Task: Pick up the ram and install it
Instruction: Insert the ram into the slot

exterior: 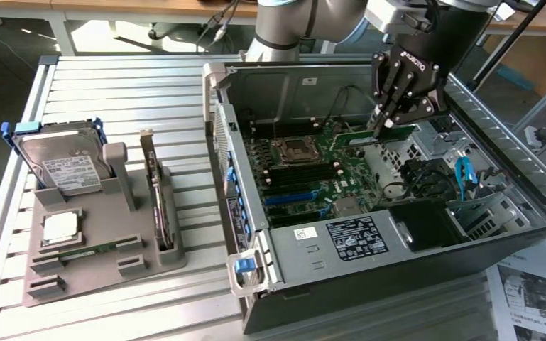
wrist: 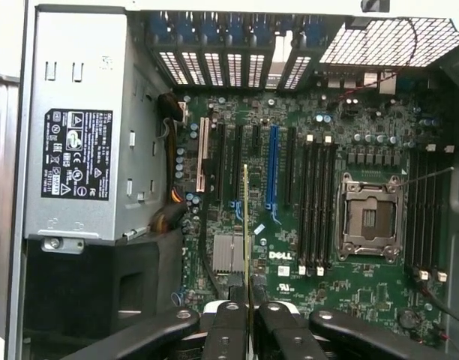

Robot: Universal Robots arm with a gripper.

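My gripper (exterior: 386,122) hangs inside the open computer case (exterior: 500,234), above the green motherboard (exterior: 325,177). It is shut on the ram (exterior: 360,136), a thin green stick held near its middle. In the wrist view the ram (wrist: 246,225) shows edge-on, running out from between the black fingers (wrist: 228,330) over the board's expansion slots. The black memory slots (wrist: 316,206) lie off to one side of it, next to the empty processor socket (wrist: 372,217). A second ram stick (exterior: 93,249) lies flat in the grey holder (exterior: 111,273) on the table.
The grey holder at the exterior view's left also carries a hard drive (exterior: 64,167), a silver processor chip (exterior: 62,226) and an expansion card (exterior: 159,206) on edge. Inside the case are a power supply (wrist: 79,142), cables and a drive cage (exterior: 481,199). Papers (exterior: 538,291) lie at the exterior view's right.
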